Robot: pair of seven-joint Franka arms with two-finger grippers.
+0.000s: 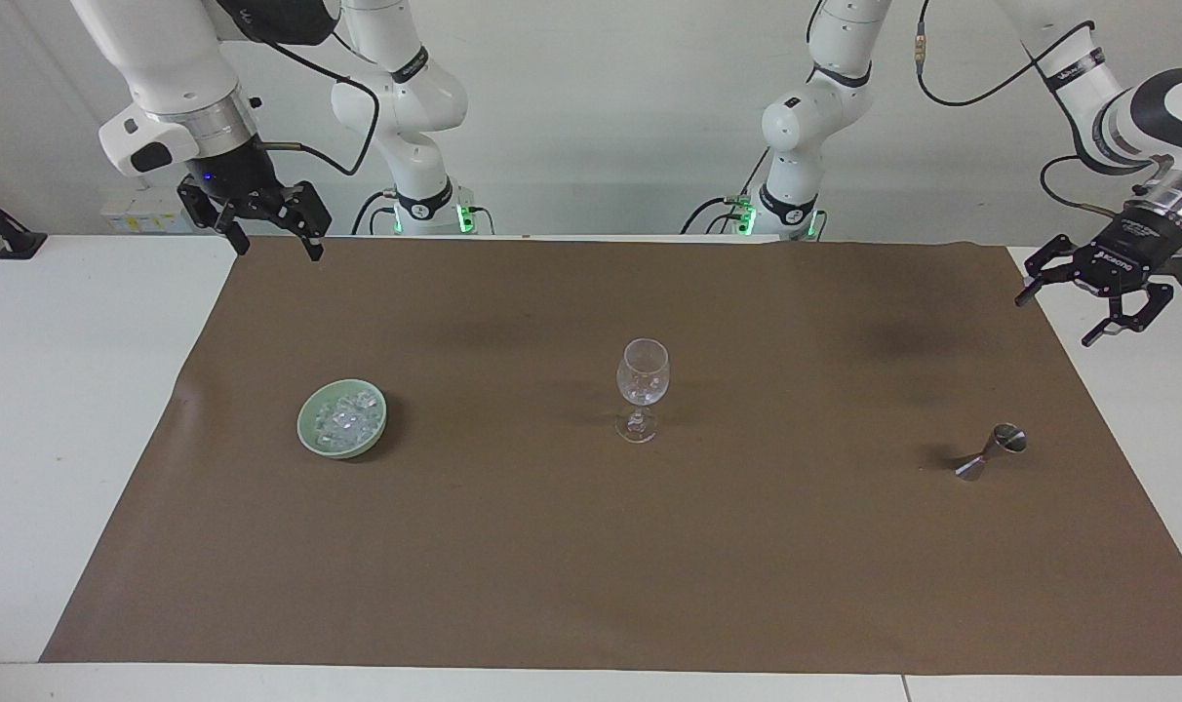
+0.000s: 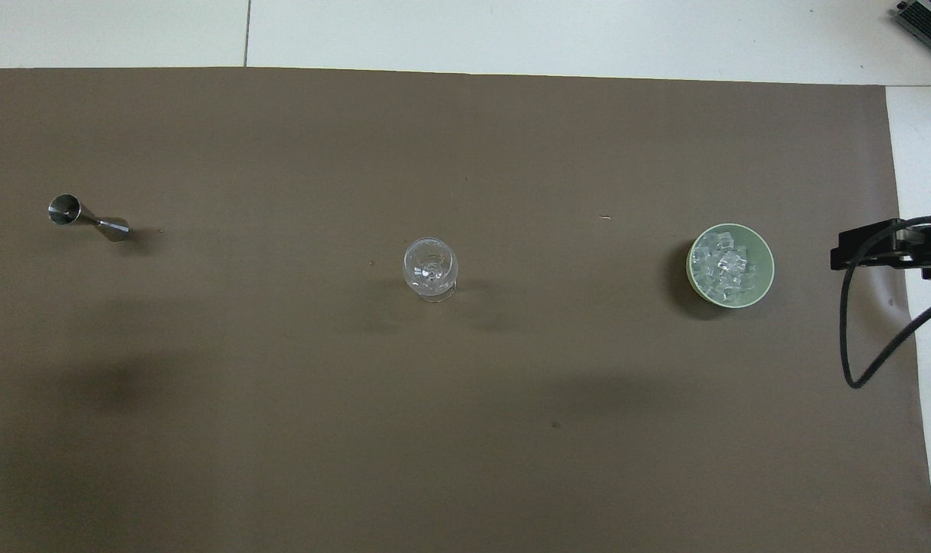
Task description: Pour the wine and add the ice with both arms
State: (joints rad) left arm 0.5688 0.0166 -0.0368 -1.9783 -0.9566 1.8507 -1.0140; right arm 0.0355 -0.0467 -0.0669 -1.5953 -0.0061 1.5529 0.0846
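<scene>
- The wine glass (image 1: 642,388) stands upright in the middle of the brown mat (image 1: 591,546).
- The ice (image 1: 345,419) lies in the green bowl (image 1: 310,431), beside the glass toward the right arm's end.
- The metal jigger (image 1: 990,452) stands beside the glass toward the left arm's end.
- The right gripper (image 1: 277,241) hangs empty over the mat corner, fingers apart.
- The left gripper (image 1: 1064,314) hangs empty over the mat edge, fingers apart.

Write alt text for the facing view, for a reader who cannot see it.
A clear stemmed glass stands mid-table on a brown mat, between a green bowl of ice and an upright metal jigger. The right gripper and left gripper hang open and empty above the mat's two robot-side corners.
</scene>
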